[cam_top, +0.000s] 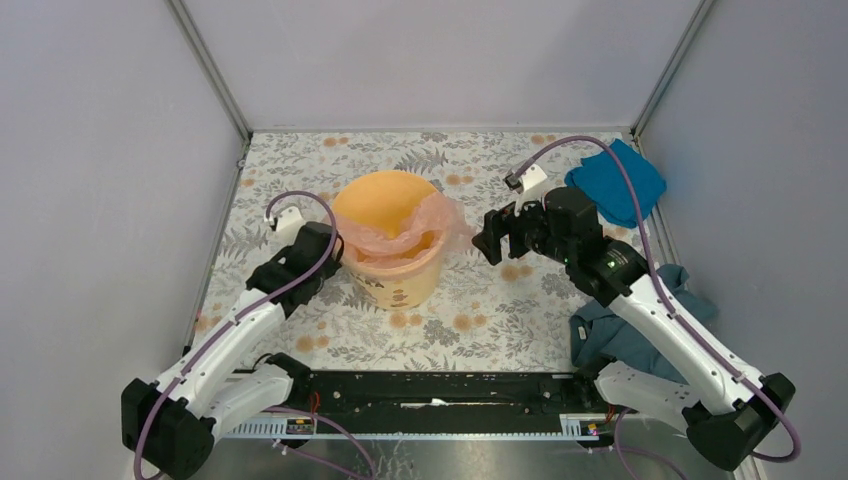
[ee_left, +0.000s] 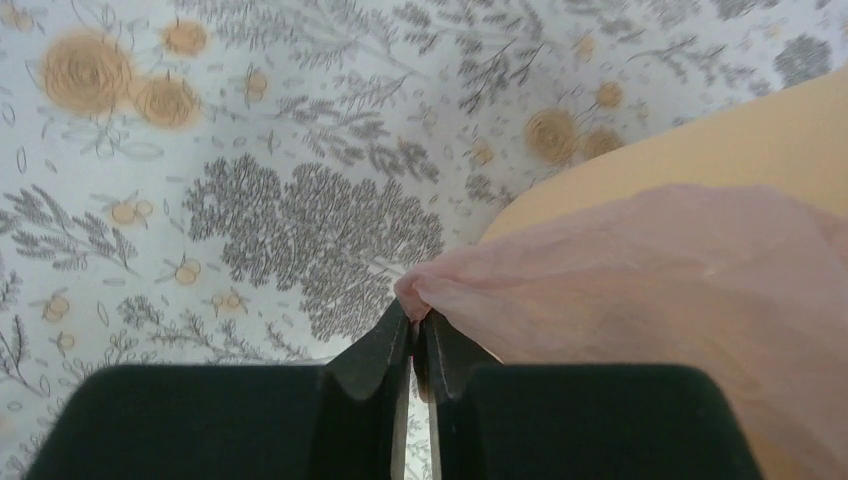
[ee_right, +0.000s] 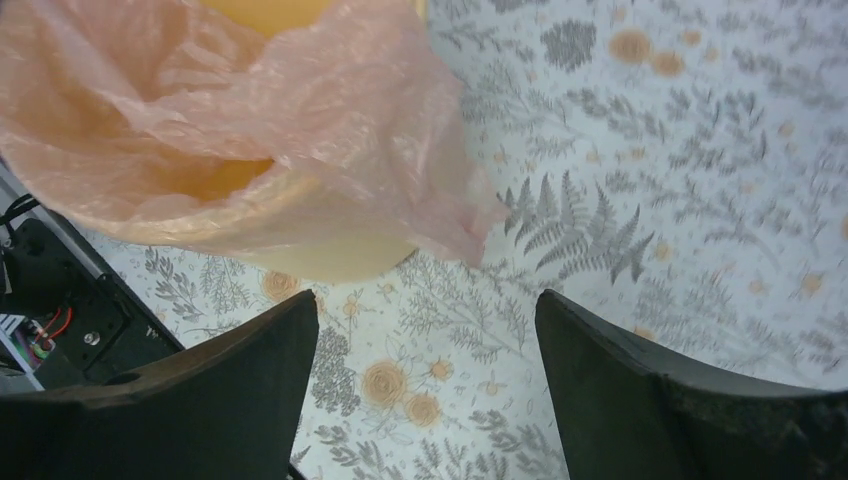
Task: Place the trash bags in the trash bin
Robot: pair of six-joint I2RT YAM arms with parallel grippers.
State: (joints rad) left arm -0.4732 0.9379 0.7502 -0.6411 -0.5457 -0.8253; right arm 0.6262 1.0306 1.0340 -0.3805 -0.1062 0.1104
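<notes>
L side: left gripper (ee_left: 415, 318) nearly shut, only a thin slit btwn the black wedge-shaped fingers, w/ a bunched fold of the trash bag (ee_left: 640, 270) nipped at their tips. The film is thin, translucent, pale pink and finely wrinkled; from the pinch it spreads over the smooth yellow-orange wall of the trash bin (ee_left: 760, 130). R side: right gripper (ee_right: 427, 300) wide apart, nothing btwn its two matte black fingers, only printed tabletop below; it hovers near the bin's right side, clear of the film. In the right wrist view the bag lies crumpled in and over the bin's mouth, part sagging inside, one loose flap draped over the rim and hanging down the outer wall to a pointed tip. From the top view the bin, round w/ tapered sides and dark lettering low on the wall, stands on the table (cam_top: 480, 310) left of center, btwn the two arms. Table surface is pale w/ grey ferns and orange flowers. A bright blue folded cloth (cam_top: 615, 180) lies at the far right corner; a rumpled dark teal cloth (cam_top: 620, 335) lies near right, partly under the right arm.
</notes>
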